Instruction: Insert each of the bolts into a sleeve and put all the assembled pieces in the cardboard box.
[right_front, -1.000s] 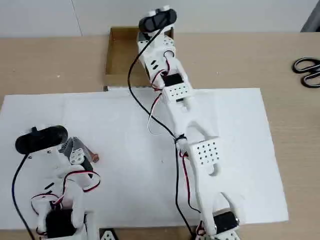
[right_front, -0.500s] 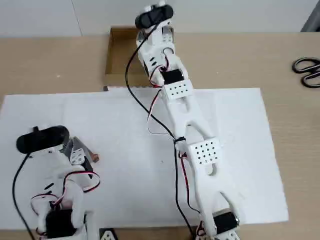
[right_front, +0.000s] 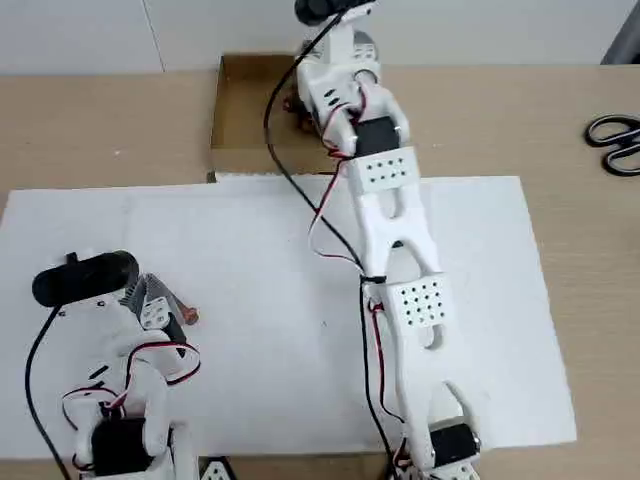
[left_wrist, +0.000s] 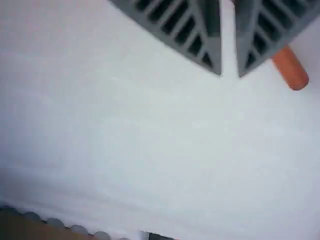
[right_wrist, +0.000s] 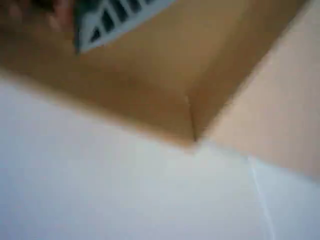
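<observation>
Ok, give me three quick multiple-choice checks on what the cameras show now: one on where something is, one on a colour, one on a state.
1. The right gripper is:
A. over the cardboard box
B. over bare tabletop
C. down at its own base

2. The small piece by the left gripper is:
A. blue
B. orange
C. green

3. The cardboard box is:
A. taped shut
B. tipped on its side
C. open at the top

Answers:
1 A: the high view shows the right arm stretched across the white paper with its gripper at the box.
2 B: the left wrist view shows an orange piece right beside that gripper.
3 C: the box's floor and walls show from above.
</observation>
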